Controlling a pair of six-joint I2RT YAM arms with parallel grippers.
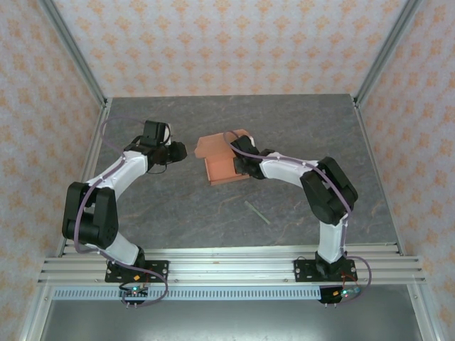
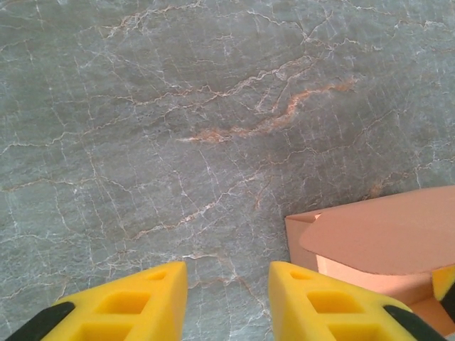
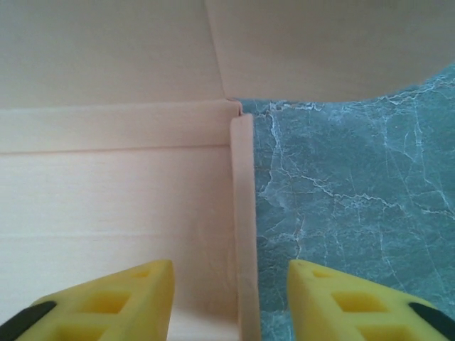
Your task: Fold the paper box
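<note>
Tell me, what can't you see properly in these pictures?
Top view: the right arm covers part of the paper box, so that side's folds are hidden.
Left wrist view: the box is cut off by the right and bottom edges.
Right wrist view: the box runs past the top and left edges, too close to show its whole shape.
Top view: the thin stick is too small to identify.

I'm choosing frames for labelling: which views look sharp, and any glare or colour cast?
Top external: sharp, evenly lit, no glare. Left wrist: table veins crisp, paper box in focus. Right wrist: the paper box looks washed pale and soft up close, table tinted teal.
</note>
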